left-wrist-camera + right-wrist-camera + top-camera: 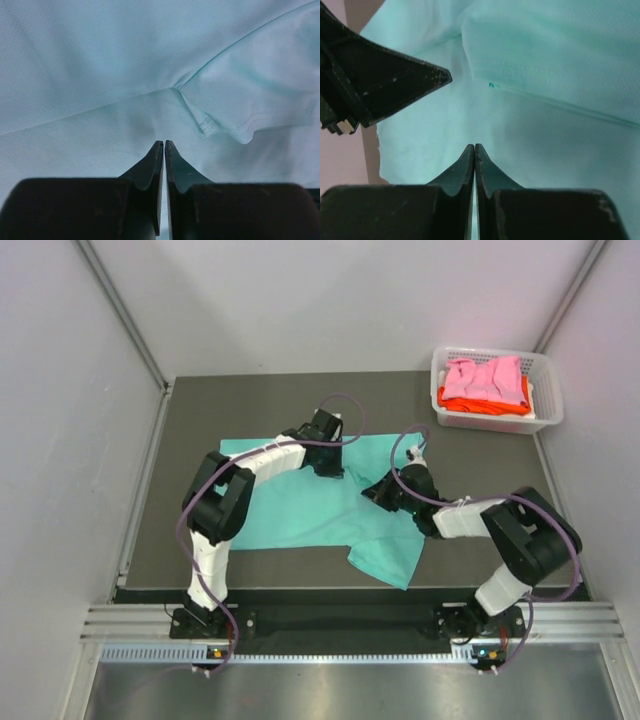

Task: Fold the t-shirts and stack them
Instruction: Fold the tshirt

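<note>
At table centre the teal t-shirt [300, 515] lies spread, bunched toward 5 o'clock. Left gripper [164, 145] and right gripper [474, 147] sit clamped closed — perhaps on cloth, unclear — so lifting could drag one layer and skew the fold.

Pink t-shirt [485, 375] perhaps hides most of orange t-shirt [472, 403].

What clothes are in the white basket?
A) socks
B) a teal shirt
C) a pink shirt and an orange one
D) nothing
C: a pink shirt lies on an orange shirt in the basket, while the teal shirt is spread on the table.
</note>
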Available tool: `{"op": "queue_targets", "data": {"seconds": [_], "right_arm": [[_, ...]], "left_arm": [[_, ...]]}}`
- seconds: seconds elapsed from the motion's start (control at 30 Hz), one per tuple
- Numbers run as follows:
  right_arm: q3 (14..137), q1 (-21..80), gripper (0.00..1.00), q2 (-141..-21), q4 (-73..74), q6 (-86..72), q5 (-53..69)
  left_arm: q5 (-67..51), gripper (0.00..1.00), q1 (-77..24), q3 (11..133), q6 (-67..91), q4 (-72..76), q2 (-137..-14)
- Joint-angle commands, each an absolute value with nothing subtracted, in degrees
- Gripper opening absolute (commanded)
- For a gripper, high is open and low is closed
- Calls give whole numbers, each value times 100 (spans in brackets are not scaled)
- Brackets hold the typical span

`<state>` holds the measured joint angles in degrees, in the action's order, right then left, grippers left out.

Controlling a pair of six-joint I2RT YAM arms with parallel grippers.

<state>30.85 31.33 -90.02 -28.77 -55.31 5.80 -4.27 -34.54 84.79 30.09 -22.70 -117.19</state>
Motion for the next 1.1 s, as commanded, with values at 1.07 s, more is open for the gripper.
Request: {"op": "queue_targets", "data": {"seconds": [1.07], "right_arm": [[3657,3102,0,-9844,-3673,-5862,-430]], "left_arm": [[-1512,10,-3208,9009,3322,-1969,-11795]]}}
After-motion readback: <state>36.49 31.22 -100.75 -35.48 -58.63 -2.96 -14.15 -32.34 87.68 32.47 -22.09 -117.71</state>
